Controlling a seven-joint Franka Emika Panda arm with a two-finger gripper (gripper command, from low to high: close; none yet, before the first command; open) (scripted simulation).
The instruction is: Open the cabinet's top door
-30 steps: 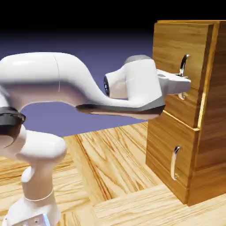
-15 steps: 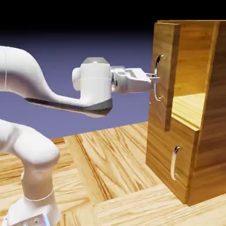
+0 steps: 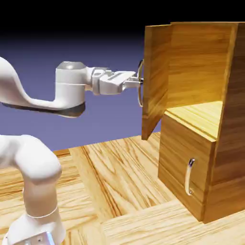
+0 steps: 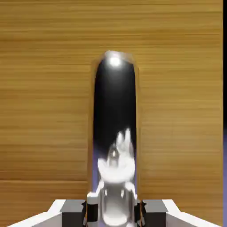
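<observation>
Pulling the tall light-brown wooden top door (image 3: 156,79) wide, I see my white two-finger gripper (image 3: 137,81) pinching its curved silver handle (image 4: 115,128); next, release.

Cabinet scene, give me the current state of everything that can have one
top door: swung wide open, upper compartment exposed
top door's handle: clamped in the gripper
bottom door: closed, its handle untouched
gripper: shut on the top door's handle
</observation>
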